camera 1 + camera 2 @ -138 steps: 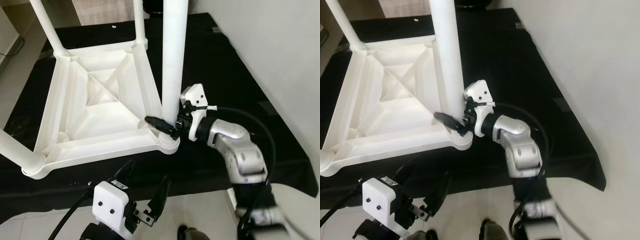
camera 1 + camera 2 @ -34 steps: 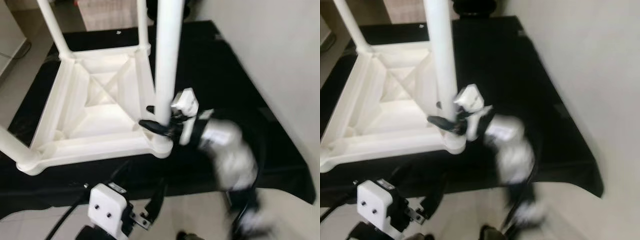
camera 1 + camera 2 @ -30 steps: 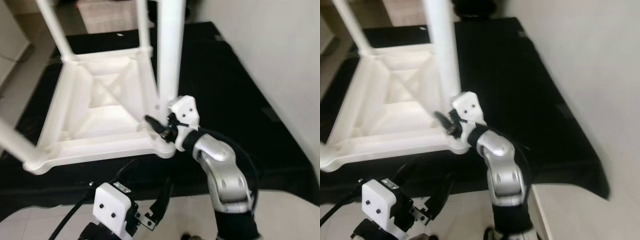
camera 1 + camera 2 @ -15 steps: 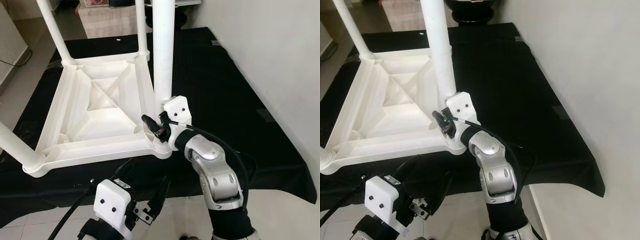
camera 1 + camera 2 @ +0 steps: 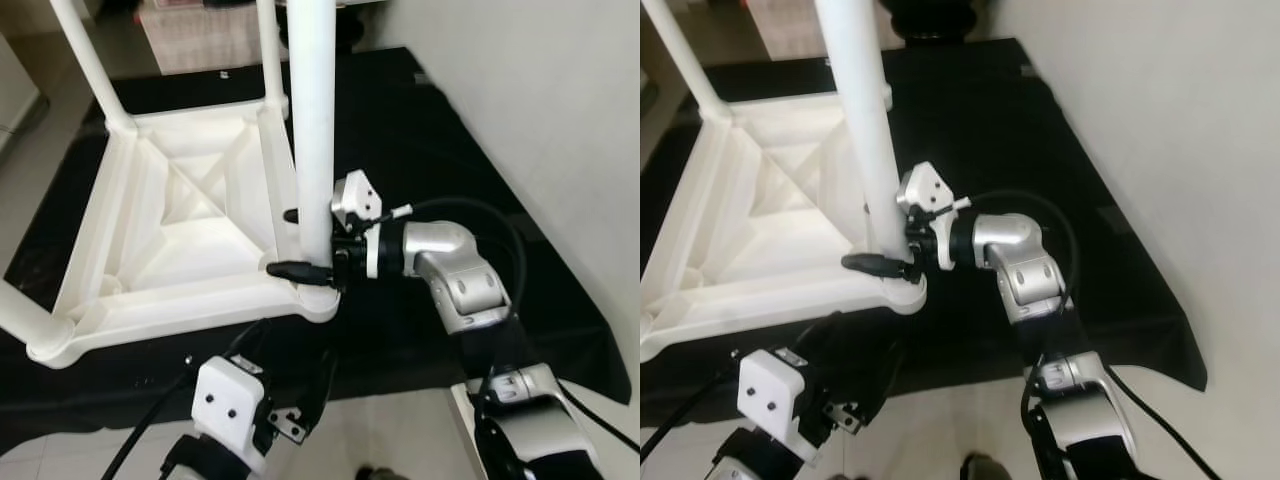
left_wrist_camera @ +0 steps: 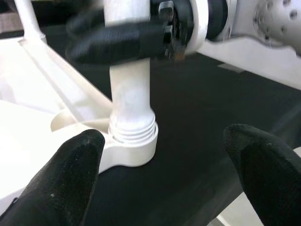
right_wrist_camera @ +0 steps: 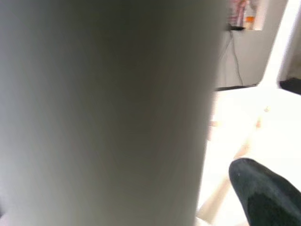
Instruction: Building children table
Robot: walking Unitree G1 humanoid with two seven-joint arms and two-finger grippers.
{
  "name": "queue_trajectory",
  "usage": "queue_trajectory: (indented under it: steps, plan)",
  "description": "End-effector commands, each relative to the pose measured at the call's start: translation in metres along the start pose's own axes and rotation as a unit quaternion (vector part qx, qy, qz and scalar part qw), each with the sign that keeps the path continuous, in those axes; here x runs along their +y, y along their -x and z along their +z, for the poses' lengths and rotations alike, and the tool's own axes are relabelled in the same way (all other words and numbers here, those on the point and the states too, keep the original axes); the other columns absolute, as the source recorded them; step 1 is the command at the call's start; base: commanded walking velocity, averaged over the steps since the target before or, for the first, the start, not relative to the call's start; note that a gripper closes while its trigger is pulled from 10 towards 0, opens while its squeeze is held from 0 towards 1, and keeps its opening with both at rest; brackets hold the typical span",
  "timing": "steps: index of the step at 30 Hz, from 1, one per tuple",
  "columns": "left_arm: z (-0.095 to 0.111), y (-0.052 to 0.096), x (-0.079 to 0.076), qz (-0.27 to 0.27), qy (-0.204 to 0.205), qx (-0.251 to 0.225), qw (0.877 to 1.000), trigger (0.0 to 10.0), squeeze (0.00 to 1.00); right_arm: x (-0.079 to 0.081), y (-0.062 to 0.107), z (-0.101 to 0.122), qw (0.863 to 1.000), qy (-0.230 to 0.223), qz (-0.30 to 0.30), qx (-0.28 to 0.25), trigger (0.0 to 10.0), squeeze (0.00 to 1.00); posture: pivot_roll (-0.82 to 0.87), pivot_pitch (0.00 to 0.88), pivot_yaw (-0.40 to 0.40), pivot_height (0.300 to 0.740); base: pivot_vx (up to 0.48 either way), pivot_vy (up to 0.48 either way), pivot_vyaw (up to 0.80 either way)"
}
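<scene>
Right gripper [image 5: 300,243] has its two black fingers open around the tall white plastic table leg [image 5: 312,130], low down near the corner socket. Under it all, a big black cloth [image 5: 450,180] covers a table. On the cloth lies the white plastic table top [image 5: 190,225], upside down, with thin white legs sticking up at its other corners. Left gripper [image 5: 290,390] hangs low in front, fingers spread wide apart, holding nothing.
</scene>
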State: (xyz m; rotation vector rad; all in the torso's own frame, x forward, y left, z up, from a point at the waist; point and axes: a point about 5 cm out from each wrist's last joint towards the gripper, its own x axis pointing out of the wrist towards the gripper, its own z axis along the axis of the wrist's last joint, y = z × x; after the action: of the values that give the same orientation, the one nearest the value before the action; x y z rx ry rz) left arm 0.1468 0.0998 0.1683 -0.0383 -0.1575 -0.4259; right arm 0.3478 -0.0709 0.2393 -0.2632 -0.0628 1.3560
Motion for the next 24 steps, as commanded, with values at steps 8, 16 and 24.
queue_trajectory:
  steps: [8,16,24]
  plan:
    - [-0.001,0.004,-0.002,0.006,-0.003,0.003,1.000,10.0,0.00,-0.010,-0.007,0.008,0.998,-0.019,0.059,-0.018,8.5,0.00,0.04,0.153,-0.005,0.740,0.000,0.000,0.00]
    - [0.000,0.005,-0.004,0.010,-0.001,0.002,1.000,10.0,0.00,-0.017,-0.003,0.005,0.995,-0.025,0.098,-0.023,0.0,0.00,0.04,0.167,-0.011,0.740,0.000,0.000,0.00]
    - [0.000,0.004,-0.005,0.009,0.000,0.001,1.000,10.0,0.00,-0.022,0.007,-0.002,0.999,-0.026,0.004,-0.033,0.0,0.00,0.03,0.171,-0.022,0.740,0.000,0.000,0.00]
